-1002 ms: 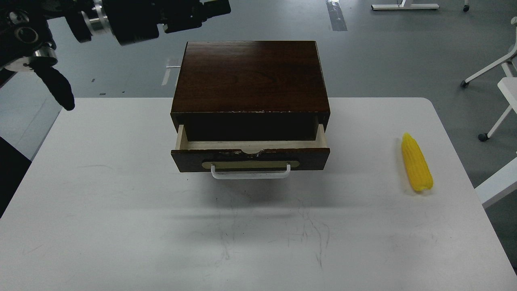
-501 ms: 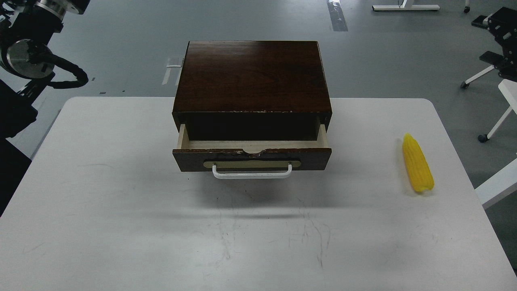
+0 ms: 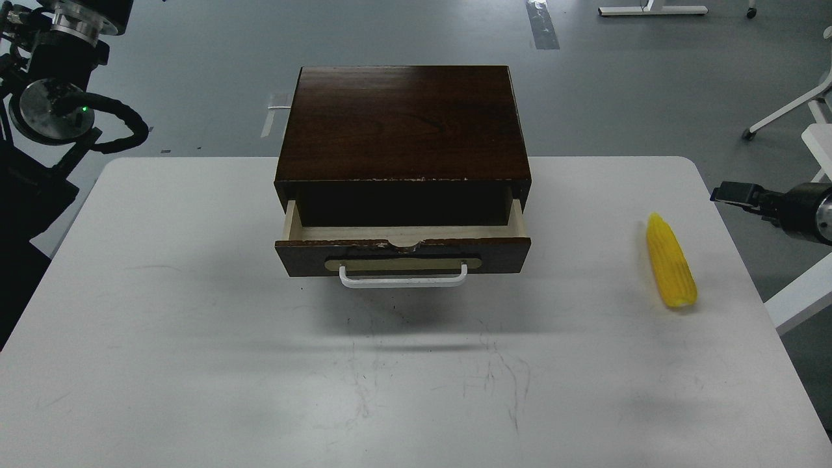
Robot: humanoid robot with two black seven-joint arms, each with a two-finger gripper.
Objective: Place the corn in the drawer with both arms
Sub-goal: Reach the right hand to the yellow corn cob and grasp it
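The yellow corn [image 3: 671, 270] lies on the white table [image 3: 195, 338] near its right edge, tapered end pointing away from me. The dark wooden box [image 3: 403, 120] stands at the table's far middle. Its drawer [image 3: 403, 255] with the white bar handle [image 3: 403, 279] is pulled out a short way and shows a strip of pale interior, with nothing visible in it. My right gripper [image 3: 731, 194] comes in from the right edge, above and to the right of the corn, apart from it; it is small and dark. Only thick joints of my left arm [image 3: 55, 110] show at top left.
White chair or stand legs on castors [image 3: 777, 220] stand on the grey floor off the table's right side. Another white surface's edge [image 3: 803, 296] is close to the table's right front corner. Tape marks [image 3: 543, 26] lie on the floor behind the box.
My left arm has pulled back from above the box to the top left corner, its gripper leaving the view. My right arm has come down at the right edge towards the corn.
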